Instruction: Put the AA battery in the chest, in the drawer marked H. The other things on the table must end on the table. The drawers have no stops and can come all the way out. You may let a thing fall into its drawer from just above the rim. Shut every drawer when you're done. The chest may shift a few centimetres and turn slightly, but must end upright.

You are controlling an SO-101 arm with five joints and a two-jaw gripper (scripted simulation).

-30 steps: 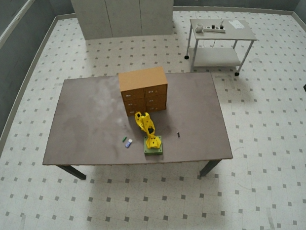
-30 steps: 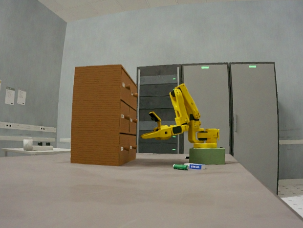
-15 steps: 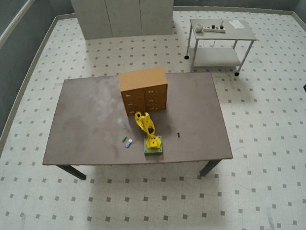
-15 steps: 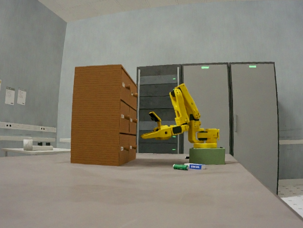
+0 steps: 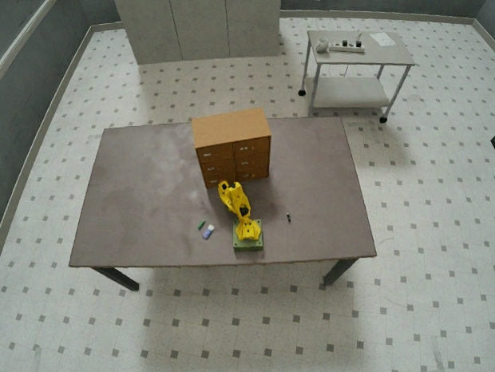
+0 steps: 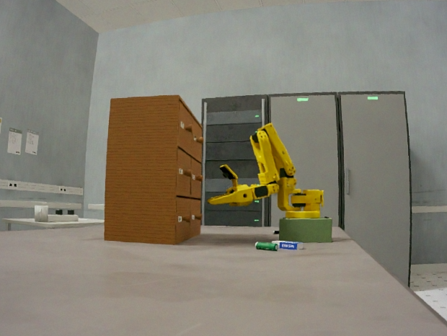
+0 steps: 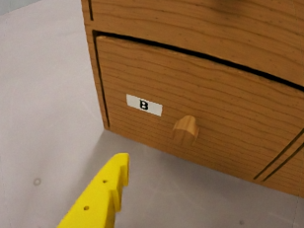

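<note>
The claw [image 5: 228,184] [image 6: 216,184] [image 7: 118,169] is half open, empty, before the chest [image 5: 231,128] [image 6: 142,166] [image 7: 207,14]. Drawer B [image 5: 211,177] [image 6: 182,209] [image 7: 148,68] is faced; label H should be confirmed before pulling.

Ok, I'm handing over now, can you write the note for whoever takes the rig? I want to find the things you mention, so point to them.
Tool [image 5: 229,184] [image 6: 215,184] [image 7: 120,162]: open, holding nothing, in front of the chest [image 5: 231,128] [image 6: 142,169], near drawer B [image 5: 223,178] [image 6: 183,229] [image 7: 153,78].
Battery, probably the green cylinder [image 5: 201,224] [image 6: 266,246]: on the table, beside the eraser [image 5: 207,231] [image 6: 288,245]. Small dark item [image 5: 288,218] [image 6: 275,232]: other side of the base.
Done: nothing stowed; drawers look shut.
Left: find H (label unreadable here), open it, put the battery in, shut it.
</note>
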